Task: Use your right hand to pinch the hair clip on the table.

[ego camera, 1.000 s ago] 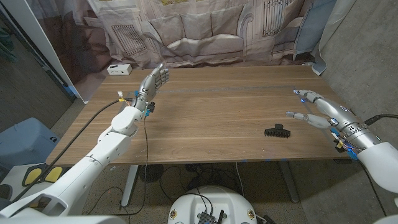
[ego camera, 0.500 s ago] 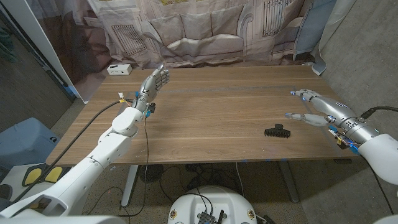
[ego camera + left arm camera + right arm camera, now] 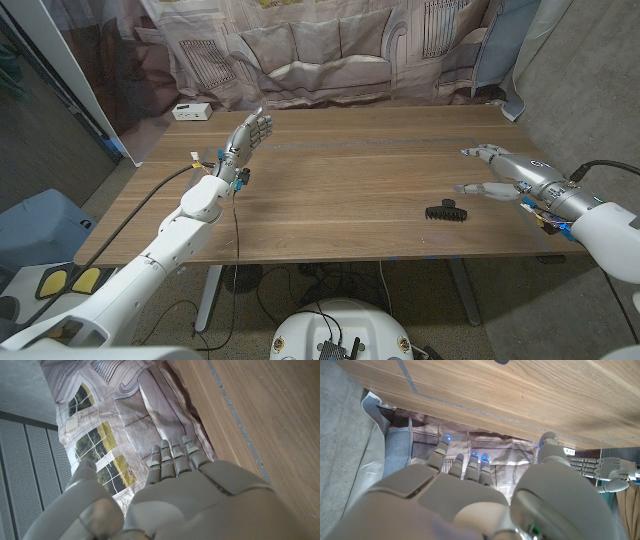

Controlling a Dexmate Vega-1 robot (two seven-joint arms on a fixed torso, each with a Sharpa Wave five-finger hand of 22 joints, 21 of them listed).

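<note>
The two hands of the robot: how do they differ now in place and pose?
The left hand is held level above the table's far left part, fingers together and pointing forward; the right hand hangs at the right side with its fingers spread toward the hair clip. The left hand is far from the clip; the right hand is close beside it, not touching. Both hold nothing.

We find no legible text, labels, brands, numbers or signs in any view. The small white rectangular box (image 3: 191, 111) at the upper left of the head view carries dark marks too small to read. The printed grey fabric backdrop (image 3: 330, 50) shows drawn windows and a sofa, no lettering.
</note>
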